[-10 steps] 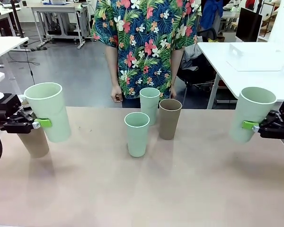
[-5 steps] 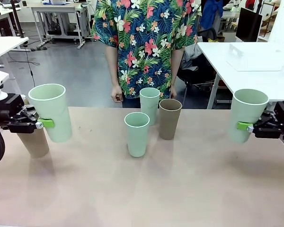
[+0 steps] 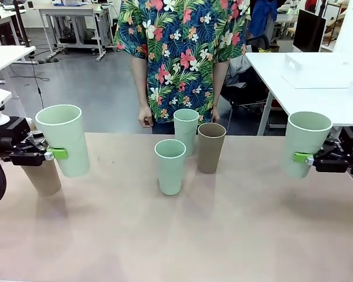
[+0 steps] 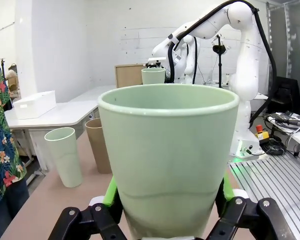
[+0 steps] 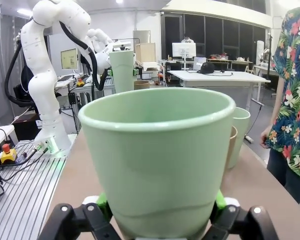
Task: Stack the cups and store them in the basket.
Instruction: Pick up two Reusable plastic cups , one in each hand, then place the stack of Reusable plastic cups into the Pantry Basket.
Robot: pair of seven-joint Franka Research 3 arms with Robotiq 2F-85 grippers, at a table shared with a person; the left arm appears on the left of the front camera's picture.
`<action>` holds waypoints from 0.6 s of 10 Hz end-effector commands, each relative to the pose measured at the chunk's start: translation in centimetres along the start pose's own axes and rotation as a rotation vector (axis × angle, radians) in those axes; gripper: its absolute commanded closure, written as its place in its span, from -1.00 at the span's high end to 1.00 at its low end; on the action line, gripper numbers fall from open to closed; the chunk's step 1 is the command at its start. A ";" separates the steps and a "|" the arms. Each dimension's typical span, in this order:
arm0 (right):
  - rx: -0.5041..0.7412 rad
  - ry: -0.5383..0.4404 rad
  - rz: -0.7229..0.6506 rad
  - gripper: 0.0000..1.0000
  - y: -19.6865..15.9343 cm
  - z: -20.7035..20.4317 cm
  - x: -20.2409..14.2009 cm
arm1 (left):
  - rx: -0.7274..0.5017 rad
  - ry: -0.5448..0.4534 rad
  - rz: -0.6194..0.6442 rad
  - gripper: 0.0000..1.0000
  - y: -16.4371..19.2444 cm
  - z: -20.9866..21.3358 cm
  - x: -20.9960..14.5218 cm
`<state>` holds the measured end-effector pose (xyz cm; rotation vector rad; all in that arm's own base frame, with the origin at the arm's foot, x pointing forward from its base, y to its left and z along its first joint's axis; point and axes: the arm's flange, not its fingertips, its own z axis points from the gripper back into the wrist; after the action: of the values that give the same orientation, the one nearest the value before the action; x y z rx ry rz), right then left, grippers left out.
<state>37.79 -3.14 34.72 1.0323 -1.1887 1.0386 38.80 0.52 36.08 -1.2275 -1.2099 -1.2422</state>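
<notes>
Six cups are in sight. At the bench's [image 3: 182, 235] left edge, the left tool [image 3: 54, 154] is clamped on the left mint cup [image 3: 63, 140]. Its green pads press low on the wall, and the cup is upright and looks lifted off the surface. The left tan cup [image 3: 42, 176] stands on the bench just under and behind that tool, close to the edge. A wide bare strip separates it from the middle group.

The front mint cup [image 3: 170, 166] stands alone, nearest the robot. The back mint cup [image 3: 186, 130] sits near the far edge, with the middle tan cup [image 3: 211, 147] just beside it on its right. I cannot tell whether those two touch. A person [image 3: 179, 53] stands behind the far edge with a hand [image 3: 145, 120] hanging just above it.

Another broad open stretch runs right of the group. By the right edge, the right tool [image 3: 303, 157] grips the right mint cup [image 3: 305, 144] low on its wall, upright and apparently raised. The whole near half of the bench is bare. The basket [image 3: 317, 69] rests on a side bench [image 3: 270, 70] beyond the far right corner, well apart from every cup.
</notes>
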 end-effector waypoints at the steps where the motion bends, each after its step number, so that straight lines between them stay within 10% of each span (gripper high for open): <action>1: -0.001 -0.004 0.006 0.70 0.0 0.1 0.2 | -0.003 -0.003 -0.006 0.74 -0.1 -0.1 0.2; 6: -0.001 -0.004 0.006 0.70 0.0 0.1 0.2 | -0.003 -0.003 -0.006 0.74 -0.1 -0.1 0.2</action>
<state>37.79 -3.15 34.73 1.0321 -1.1888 1.0384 38.80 0.52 36.08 -1.2275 -1.2099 -1.2422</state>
